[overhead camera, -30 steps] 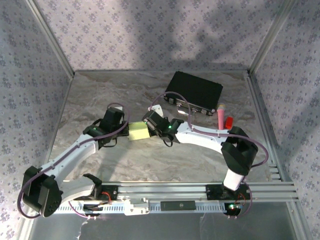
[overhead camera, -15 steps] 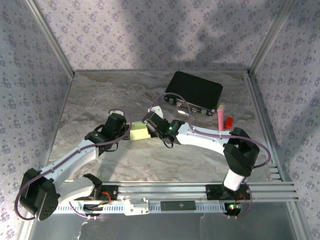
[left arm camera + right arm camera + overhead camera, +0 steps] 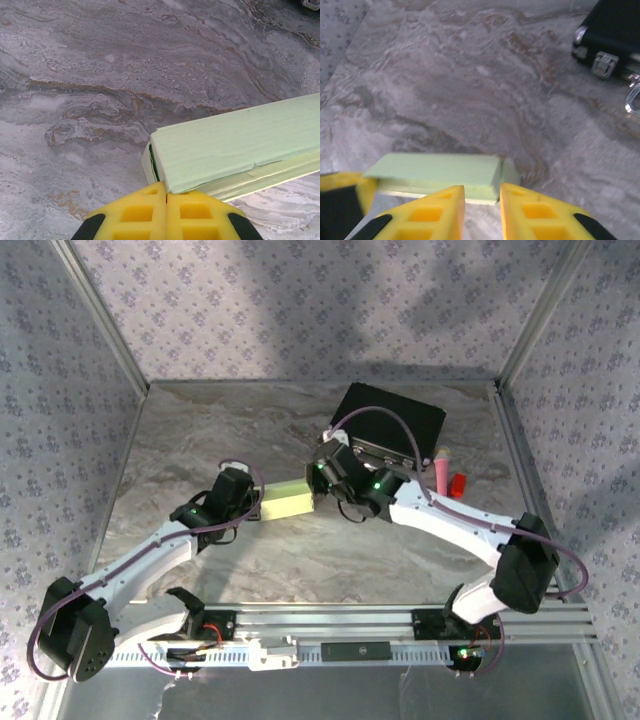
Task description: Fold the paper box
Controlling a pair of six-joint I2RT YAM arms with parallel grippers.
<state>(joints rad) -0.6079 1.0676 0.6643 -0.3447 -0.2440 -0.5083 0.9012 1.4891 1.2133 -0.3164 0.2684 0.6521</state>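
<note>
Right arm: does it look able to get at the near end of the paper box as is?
Probably yes. The right gripper sits right at that end of the paper box, jaws slightly apart with nothing between. The left gripper, shut, is at the opposite end, out of the way.

The box (image 3: 287, 502) blocks mid-table, left gripper (image 3: 256, 505) and right gripper (image 3: 318, 483) at its ends; bare table (image 3: 190, 430) lies open far left. A black case (image 3: 390, 423) and pink pen (image 3: 441, 472) crowd the far right.

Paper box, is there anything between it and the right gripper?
Nothing visible. The right gripper, jaws parted, sits right at the paper box's near edge, with bare table around it; the black case lies off to the side.
</note>
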